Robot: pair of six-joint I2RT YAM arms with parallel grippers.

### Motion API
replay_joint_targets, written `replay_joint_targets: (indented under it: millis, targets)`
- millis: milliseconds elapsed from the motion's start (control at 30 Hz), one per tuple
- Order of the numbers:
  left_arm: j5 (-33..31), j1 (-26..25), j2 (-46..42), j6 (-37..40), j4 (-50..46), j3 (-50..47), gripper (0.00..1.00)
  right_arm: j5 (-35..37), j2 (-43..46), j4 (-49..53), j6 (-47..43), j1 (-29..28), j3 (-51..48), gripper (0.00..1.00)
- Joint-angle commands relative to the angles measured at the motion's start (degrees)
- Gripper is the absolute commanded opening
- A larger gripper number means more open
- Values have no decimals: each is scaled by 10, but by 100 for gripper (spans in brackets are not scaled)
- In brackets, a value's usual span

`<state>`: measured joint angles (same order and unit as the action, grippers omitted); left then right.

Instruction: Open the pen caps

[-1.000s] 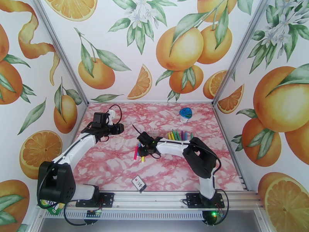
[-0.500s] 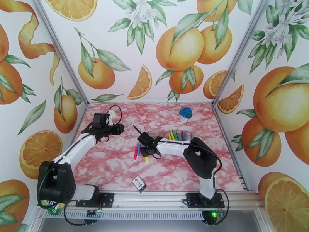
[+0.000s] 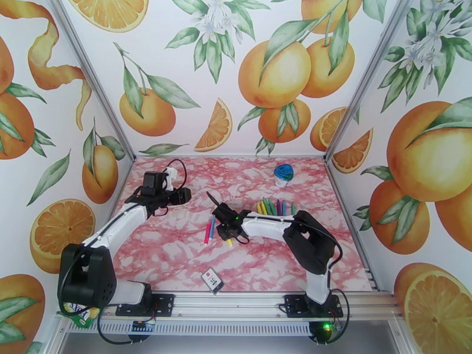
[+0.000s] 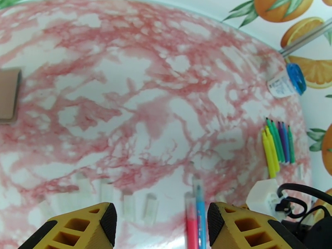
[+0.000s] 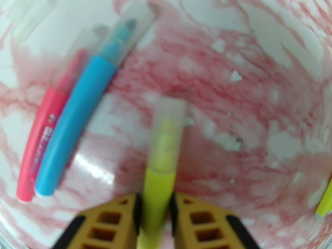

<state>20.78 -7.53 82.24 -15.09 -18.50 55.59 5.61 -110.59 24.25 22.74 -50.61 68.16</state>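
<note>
My right gripper (image 5: pixel 155 202) is shut on a yellow-green pen (image 5: pixel 159 179), just below its cloudy clear cap (image 5: pixel 168 121), which is on and points away from me. In the top view this gripper (image 3: pixel 227 231) is low over the middle of the table. Just to its left lie a pink pen (image 5: pixel 41 137) and a blue pen (image 5: pixel 76 121), side by side and capped. A row of several more pens (image 3: pixel 274 206) lies further right. My left gripper (image 4: pixel 162 223) hovers open and empty over several loose clear caps (image 4: pixel 128 200).
A clear container with a blue lid (image 3: pixel 284 173) stands at the back right. A small card-like object (image 3: pixel 213 279) lies near the front edge. A brown flat piece (image 4: pixel 8 96) is at the left of the left wrist view.
My right gripper has closed on the yellow-green pen and shifted it slightly right. The pink and blue pens and the left arm have stayed put.
</note>
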Motion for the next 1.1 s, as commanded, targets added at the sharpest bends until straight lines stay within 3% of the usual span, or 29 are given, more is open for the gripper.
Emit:
replay_joint_targets:
  millis: [0,367,633,1067]
  targets:
    - [35,2,13,-9,16,7,62,-6,12,35,9,-5,-13,24]
    - [128,-2,37,-39,68,7,62,35,80,-27,-10,0,-46,18]
    - [215,-27,58,-88,147,5,62,-40,180,-184,-9,31,-119,17]
    - [278,-89,76,-121,219,23,64,-51,235,-288,-16,41,-146,16]
